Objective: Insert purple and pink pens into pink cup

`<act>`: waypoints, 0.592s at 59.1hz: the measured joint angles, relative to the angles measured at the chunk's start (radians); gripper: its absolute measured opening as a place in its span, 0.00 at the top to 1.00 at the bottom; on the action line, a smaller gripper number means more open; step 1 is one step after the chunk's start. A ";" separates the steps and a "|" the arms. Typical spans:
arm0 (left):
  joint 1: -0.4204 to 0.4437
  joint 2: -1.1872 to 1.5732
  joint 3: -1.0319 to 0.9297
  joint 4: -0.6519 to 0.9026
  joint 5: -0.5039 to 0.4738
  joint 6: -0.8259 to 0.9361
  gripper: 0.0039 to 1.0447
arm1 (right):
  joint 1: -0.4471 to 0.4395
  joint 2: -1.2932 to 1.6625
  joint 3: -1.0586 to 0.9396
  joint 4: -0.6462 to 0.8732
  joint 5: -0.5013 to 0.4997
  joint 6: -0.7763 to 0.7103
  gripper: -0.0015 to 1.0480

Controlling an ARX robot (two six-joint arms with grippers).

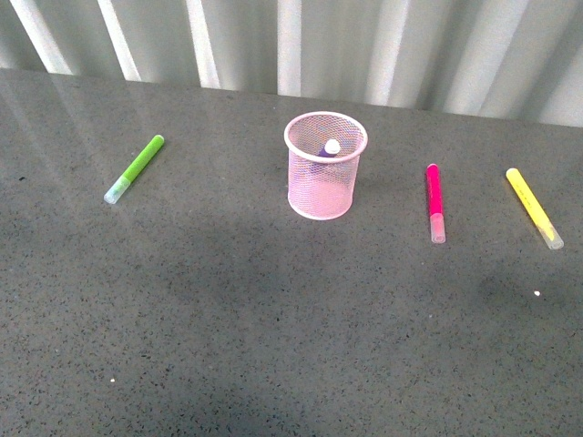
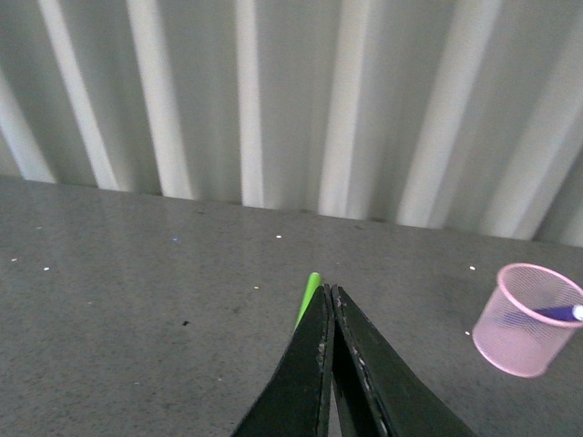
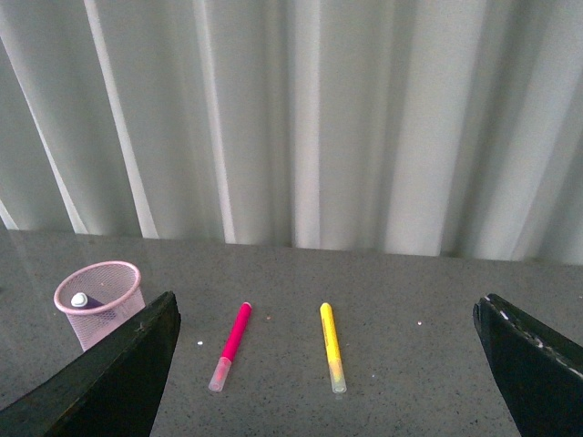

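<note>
While the purple pen (image 1: 329, 148) leans inside the pink cup (image 1: 319, 191), its pale end showing in the cup's mouth, we see the pink pen (image 1: 434, 200) lying flat on the grey table (image 1: 273, 319) to the cup's right, between the cup and the yellow marker (image 1: 534, 208). The green marker (image 1: 135, 168) lies well off to the cup's left. Our left gripper (image 2: 330, 293) has its fingers pressed together around nothing; our right gripper (image 3: 328, 299) is spread wide, empty.

left tool (image 2: 328, 293) closed, empty; right tool (image 3: 329, 300) spread wide
</note>
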 joint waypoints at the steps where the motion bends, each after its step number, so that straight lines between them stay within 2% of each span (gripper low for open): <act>1: -0.003 -0.010 -0.005 -0.006 0.000 0.000 0.97 | 0.000 0.000 0.000 0.000 0.000 0.000 0.07; 35: -0.009 -0.244 -0.076 -0.144 -0.006 0.001 0.97 | 0.000 0.000 0.000 0.000 0.000 0.000 0.07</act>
